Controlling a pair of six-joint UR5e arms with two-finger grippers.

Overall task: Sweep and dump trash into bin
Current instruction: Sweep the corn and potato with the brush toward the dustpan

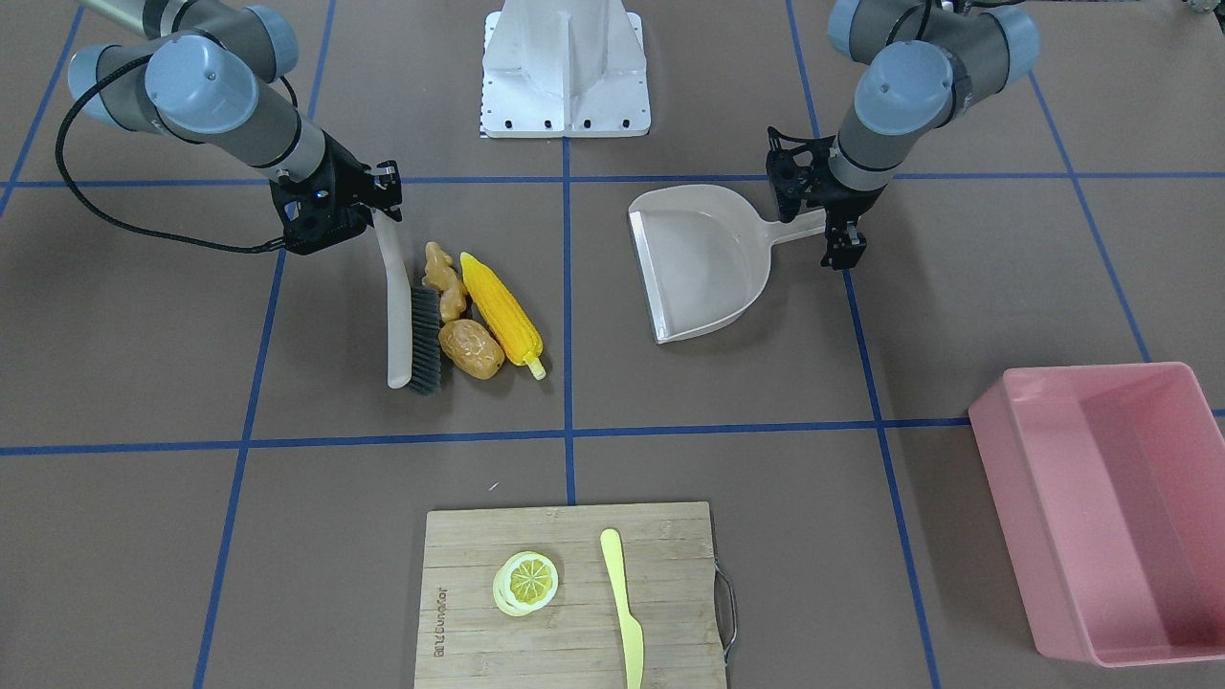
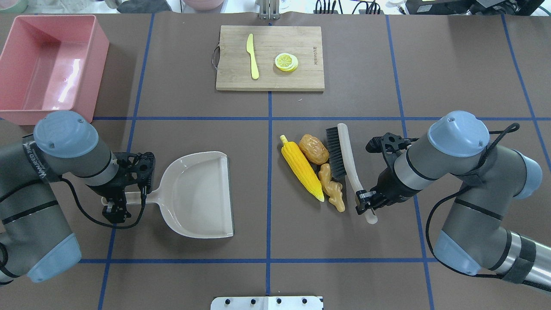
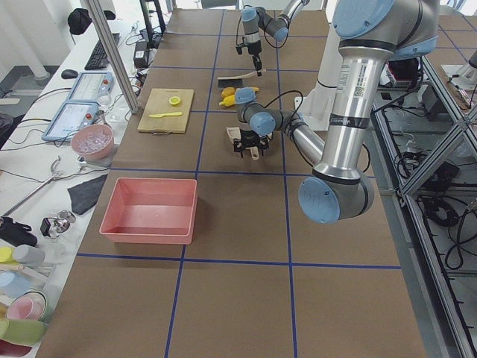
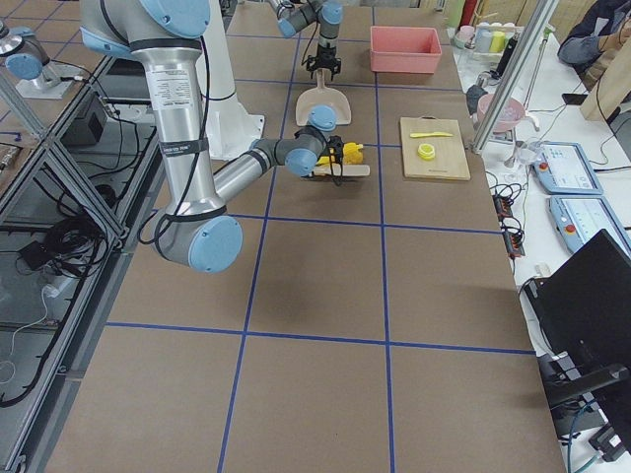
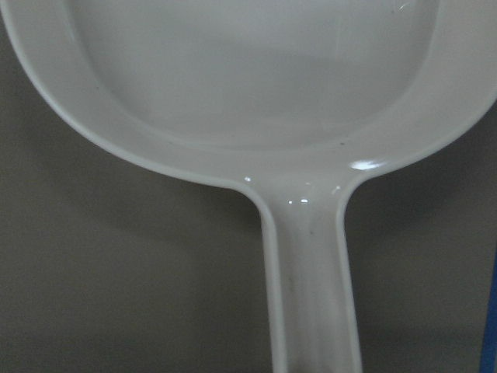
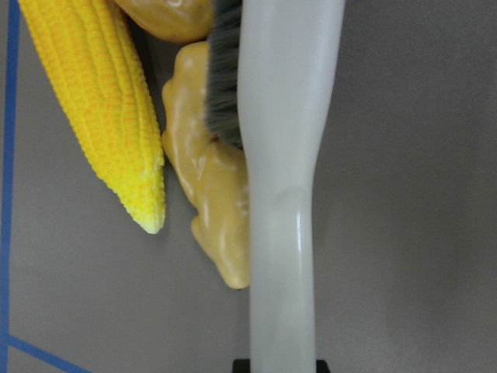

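Gripping the pale handle of a brush (image 2: 349, 159), the right gripper (image 2: 365, 202) has its fingers closed on it, bristles touching the ginger root (image 2: 333, 189) and potato (image 2: 314, 149), with the corn cob (image 2: 301, 170) just beside them on the worktop (image 2: 452, 64). The left gripper (image 2: 129, 199) has its fingers open above the handle of the beige dustpan (image 2: 198, 193), which lies flat, well apart from the food. The pink bin (image 2: 47, 64) sits at the far left corner.

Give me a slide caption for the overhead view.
Right end effector holds brush against toy foods; left end effector is open above dustpan handle.
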